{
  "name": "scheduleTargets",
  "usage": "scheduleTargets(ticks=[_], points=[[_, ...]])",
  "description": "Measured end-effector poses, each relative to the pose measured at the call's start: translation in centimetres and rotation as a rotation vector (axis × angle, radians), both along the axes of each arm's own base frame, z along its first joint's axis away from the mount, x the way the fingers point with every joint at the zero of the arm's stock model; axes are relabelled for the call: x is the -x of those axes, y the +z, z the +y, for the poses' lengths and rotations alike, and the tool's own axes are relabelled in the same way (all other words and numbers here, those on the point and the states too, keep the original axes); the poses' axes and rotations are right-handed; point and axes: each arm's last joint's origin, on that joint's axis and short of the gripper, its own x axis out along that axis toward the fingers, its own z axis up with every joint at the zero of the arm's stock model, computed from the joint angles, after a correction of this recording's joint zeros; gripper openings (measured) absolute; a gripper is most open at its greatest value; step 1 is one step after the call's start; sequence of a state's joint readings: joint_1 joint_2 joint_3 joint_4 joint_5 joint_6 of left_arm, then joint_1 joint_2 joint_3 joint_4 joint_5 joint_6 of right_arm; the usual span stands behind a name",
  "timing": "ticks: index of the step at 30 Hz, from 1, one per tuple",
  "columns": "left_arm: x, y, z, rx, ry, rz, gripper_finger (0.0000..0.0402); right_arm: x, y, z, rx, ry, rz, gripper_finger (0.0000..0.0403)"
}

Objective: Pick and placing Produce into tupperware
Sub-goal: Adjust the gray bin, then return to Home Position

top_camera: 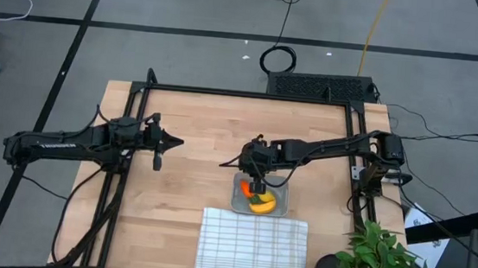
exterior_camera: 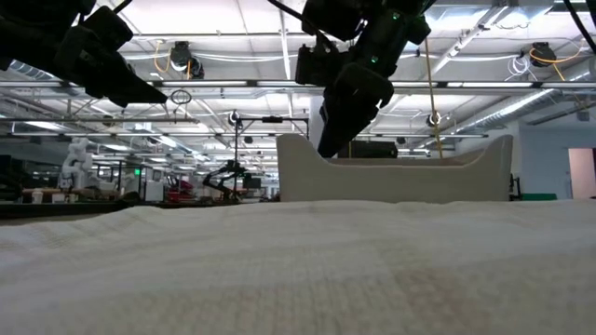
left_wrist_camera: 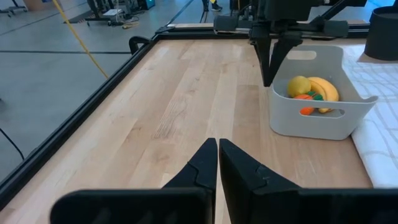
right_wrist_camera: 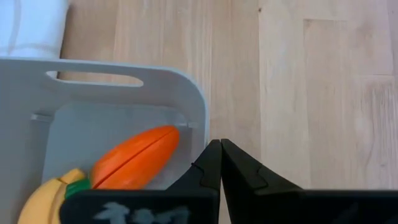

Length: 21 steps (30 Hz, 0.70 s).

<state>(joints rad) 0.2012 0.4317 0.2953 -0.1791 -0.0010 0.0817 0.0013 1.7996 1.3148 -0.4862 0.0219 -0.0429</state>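
Observation:
The tupperware point(top_camera: 240, 205) is a grey-clear rectangular tub standing on the wooden table just beyond the white striped cloth. Inside it lie the orange carrot point(right_wrist_camera: 137, 158), the curved yellow banana point(left_wrist_camera: 324, 90) and the small round yellow fruit point(left_wrist_camera: 298, 85). My right gripper point(right_wrist_camera: 221, 148) is shut and points down over the tub's far-left corner, its tips point(left_wrist_camera: 267, 79) level with the rim point(left_wrist_camera: 280, 93); I see no contact. My left gripper point(top_camera: 177, 142) is shut and hovers over bare table to the left, pointing toward the tub point(left_wrist_camera: 305, 124).
The white grid-striped cloth point(top_camera: 253, 248) lies along the near edge, against the tub's near side. A leafy potted plant point(top_camera: 388, 264) stands at the near right corner. A black frame rail point(top_camera: 251, 94) borders the table. Bare wood point(top_camera: 191, 182) lies between the left gripper and the tub.

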Motion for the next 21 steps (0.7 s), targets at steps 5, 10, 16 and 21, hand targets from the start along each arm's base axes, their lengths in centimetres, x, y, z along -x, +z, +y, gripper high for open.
scheduleTargets(ticks=[5,10,16,21], points=[[0.0,0.0,0.0,0.002,0.001,0.0,0.0021,0.0,0.0,-0.1,0.017,-0.011,-0.001,0.0],[0.0,0.0,0.0,0.002,0.001,0.004,0.0021,0.1,0.5,-0.4,0.057,-0.034,-0.02,0.0],[0.0,0.0,0.0,0.001,-0.001,-0.003,0.0021,1.1,3.3,-0.9,0.089,-0.036,-0.09,0.0],[-0.1,0.3,0.0,-0.008,-0.002,-0.03,0.0021,3.1,7.5,-1.4,0.104,-0.051,-0.211,0.0]])
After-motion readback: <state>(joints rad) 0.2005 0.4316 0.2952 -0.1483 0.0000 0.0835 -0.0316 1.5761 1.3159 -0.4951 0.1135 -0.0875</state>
